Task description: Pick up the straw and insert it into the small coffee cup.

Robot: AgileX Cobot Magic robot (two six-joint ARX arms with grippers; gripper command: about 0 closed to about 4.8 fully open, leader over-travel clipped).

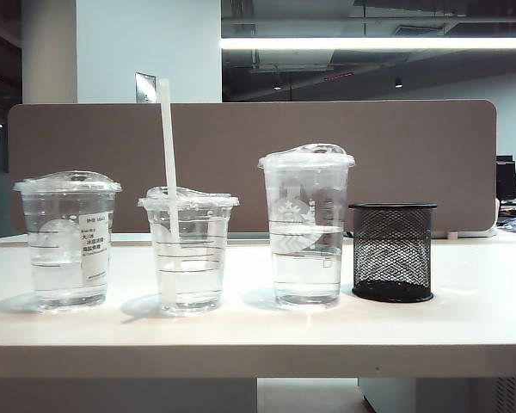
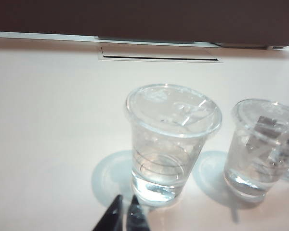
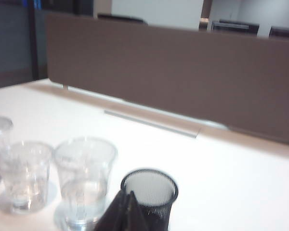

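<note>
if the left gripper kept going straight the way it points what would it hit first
Probably the base of the label-printed clear cup just ahead of the left gripper, whose jaws look nearly shut; depth is hard to judge.

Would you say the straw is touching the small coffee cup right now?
Touching: the exterior view shows the straw passing through the small coffee cup lid and standing inside.

Both the left gripper (image 2: 124, 211) and right gripper (image 3: 126, 207) have slim, black, tapering fingers.
</note>
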